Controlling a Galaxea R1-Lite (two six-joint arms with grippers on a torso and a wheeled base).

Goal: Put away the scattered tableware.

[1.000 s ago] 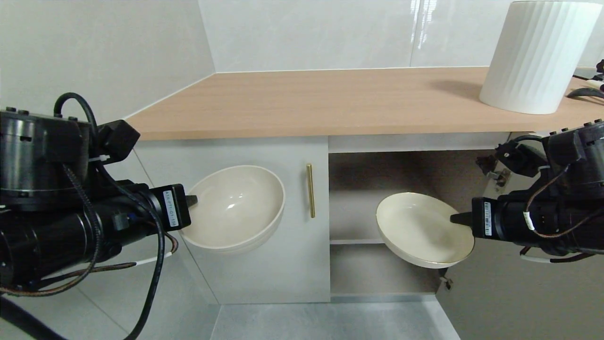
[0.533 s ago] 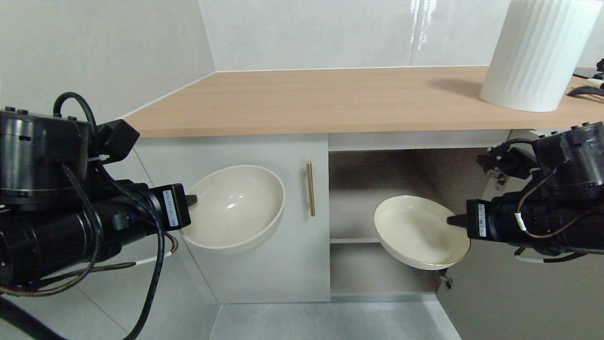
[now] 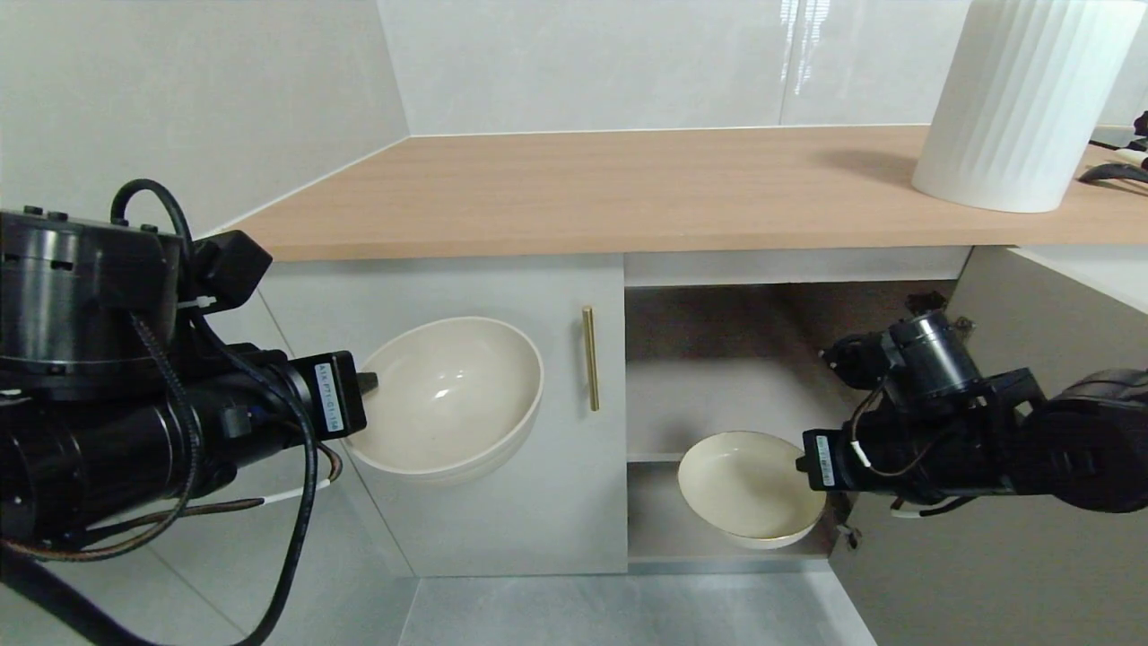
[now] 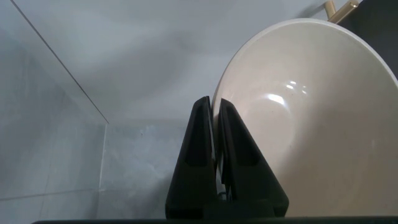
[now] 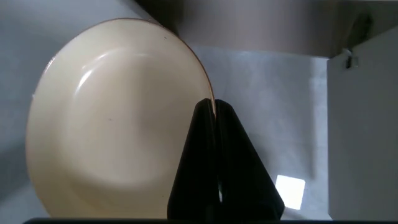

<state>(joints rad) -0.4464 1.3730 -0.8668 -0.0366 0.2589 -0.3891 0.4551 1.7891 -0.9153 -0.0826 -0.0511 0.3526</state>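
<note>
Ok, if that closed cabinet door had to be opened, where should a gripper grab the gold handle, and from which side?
Take the gold handle around its mid-length, coming straight in from the front with the gripper's fingers set to its left and right. It is a slim upright bar near the right edge of the closed door, so a sideways pinch should span it easily.

I count two cream bowls, big bowl (image 3: 448, 395) and small bowl (image 3: 749, 484); one white ribbed canister (image 3: 1022, 108); one gold handle (image 3: 589, 359).
</note>
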